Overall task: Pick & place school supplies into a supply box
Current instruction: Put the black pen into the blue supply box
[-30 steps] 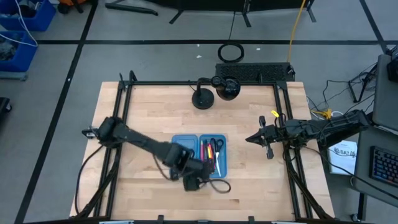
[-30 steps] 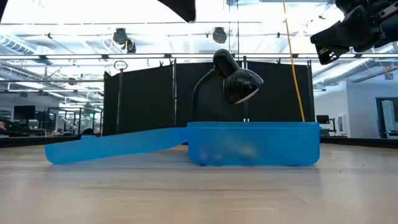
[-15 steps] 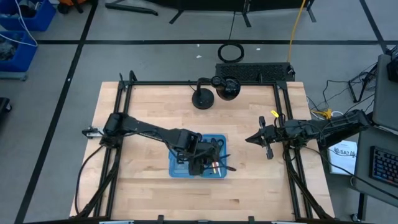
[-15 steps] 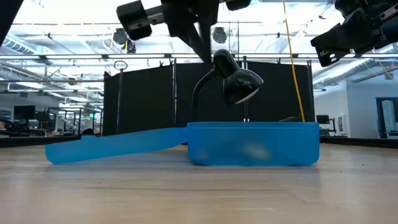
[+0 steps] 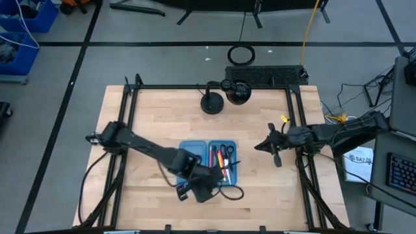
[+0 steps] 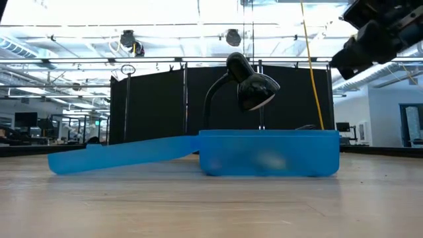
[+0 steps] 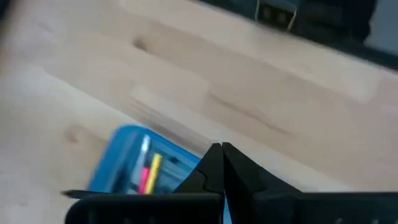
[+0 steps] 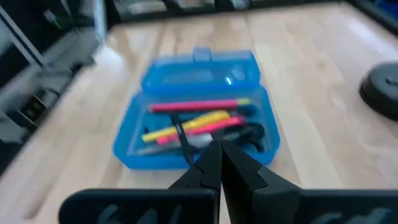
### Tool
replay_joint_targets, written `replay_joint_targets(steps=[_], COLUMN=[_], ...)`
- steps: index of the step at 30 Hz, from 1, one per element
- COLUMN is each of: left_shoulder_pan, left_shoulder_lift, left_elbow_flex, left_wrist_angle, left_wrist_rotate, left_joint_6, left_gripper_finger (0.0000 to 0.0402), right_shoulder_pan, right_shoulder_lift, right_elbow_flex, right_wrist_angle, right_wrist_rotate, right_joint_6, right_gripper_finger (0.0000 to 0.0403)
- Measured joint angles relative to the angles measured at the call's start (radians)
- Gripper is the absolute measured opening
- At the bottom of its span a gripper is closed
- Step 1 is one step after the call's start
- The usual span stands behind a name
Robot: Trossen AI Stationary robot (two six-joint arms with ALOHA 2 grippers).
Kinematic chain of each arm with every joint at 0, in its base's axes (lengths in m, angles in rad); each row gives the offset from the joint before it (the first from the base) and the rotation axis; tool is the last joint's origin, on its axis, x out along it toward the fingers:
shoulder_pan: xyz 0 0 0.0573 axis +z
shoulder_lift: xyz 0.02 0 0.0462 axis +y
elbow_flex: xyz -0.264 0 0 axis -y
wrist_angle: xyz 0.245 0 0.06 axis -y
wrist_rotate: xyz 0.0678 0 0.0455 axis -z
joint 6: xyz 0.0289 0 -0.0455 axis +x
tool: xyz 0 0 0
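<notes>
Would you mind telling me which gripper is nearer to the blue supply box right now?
Left. The left gripper sits at the supply box's near edge, shut. The right gripper waits off to the box's right, apart from it.

Bright, even overhead light; both wrist views motion-blurred, low view backlit.

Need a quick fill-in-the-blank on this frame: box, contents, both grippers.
1. The supply box lies ____, its two halves hinged flat.
2. The pens and scissors lie ____ the box.
3. The left gripper has its fingers ____.
4. The right gripper hangs in the air at the table's ____ side.

Missing words: open; inside; shut; right
</notes>
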Motion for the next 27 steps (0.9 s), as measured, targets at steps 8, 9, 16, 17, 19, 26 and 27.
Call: replay_joint_targets(steps=[8,9,16,17,19,26,27], left_shoulder_pan=[-0.008,0.012,0.158,0.174,0.201,0.225,0.224], left_shoulder_lift=[-0.276,-0.340,-0.761,-0.806,-0.874,-0.966,-0.966], left_elbow_flex=[-0.145,-0.208,-0.765,-0.840,-0.975,-1.322,-1.357], left_wrist_angle=[0.216,0.279,0.886,0.946,1.058,1.402,1.441], left_wrist_rotate=[-0.044,-0.049,-0.141,-0.175,-0.209,-0.280,-0.289], left_joint_6=[-0.039,-0.050,-0.405,-0.468,-0.540,-0.638,-0.648], left_gripper_finger=[0.0001,0.0001,0.0001,0.0001,0.0001,0.0001,0.0001], right_shoulder_pan=[0.048,0.055,0.087,0.087,0.079,0.071,0.071], right_shoulder_lift=[0.285,0.313,0.417,0.428,0.459,0.666,0.702], right_elbow_flex=[0.208,0.230,0.322,0.333,0.367,0.529,0.558], right_wrist_angle=[-0.155,-0.167,-0.171,-0.178,-0.210,-0.394,-0.418], right_wrist_rotate=[0.009,0.010,0.012,0.013,0.013,0.010,0.008], right_joint_6=[-0.060,-0.071,-0.166,-0.164,-0.152,-0.182,-0.179], right_gripper_finger=[0.0000,0.0000,0.0000,0.0000,0.0000,0.0000,0.0000])
